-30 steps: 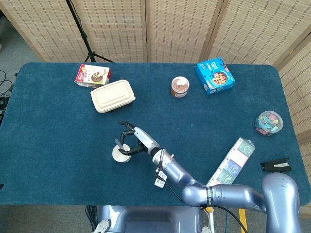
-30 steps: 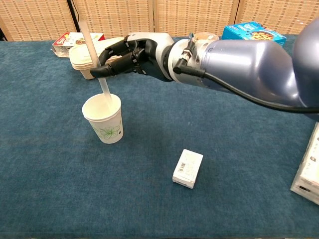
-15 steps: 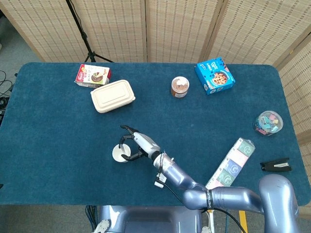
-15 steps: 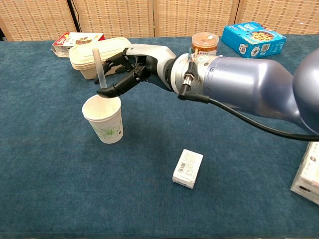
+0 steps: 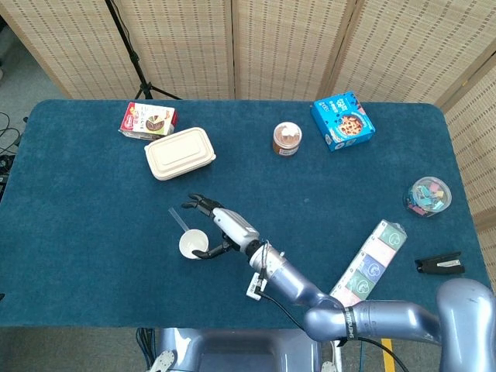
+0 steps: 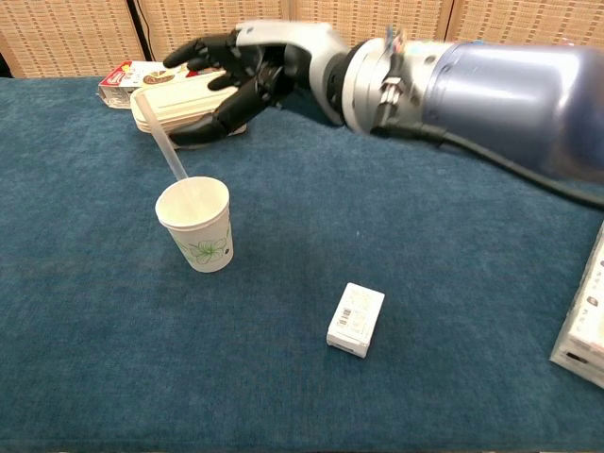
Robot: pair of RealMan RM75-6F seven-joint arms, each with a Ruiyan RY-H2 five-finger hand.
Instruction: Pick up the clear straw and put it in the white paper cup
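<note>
The white paper cup [image 6: 198, 231] with a green leaf print stands upright on the blue table [image 6: 113, 368], left of centre. The clear straw [image 6: 166, 151] stands inside it, its top leaning away to the left over the rim. My right hand [image 6: 236, 71] hovers above and behind the cup, fingers spread, holding nothing and apart from the straw. In the head view the cup [image 5: 193, 245] and straw [image 5: 179, 220] lie just left of the right hand [image 5: 217, 225]. The left hand shows in neither view.
A small white box [image 6: 356, 319] lies near the front, right of the cup. A beige lidded container [image 5: 180, 153], red snack box [image 5: 149, 120], brown jar [image 5: 286, 139] and blue box [image 5: 342, 120] sit toward the back. A long pack [image 5: 370, 260], clip tub [image 5: 428, 195] and stapler [image 5: 439, 263] sit right.
My right hand let go of the straw, which dropped into the cup and tipped left. The hand then opened and rose away from the cup.
</note>
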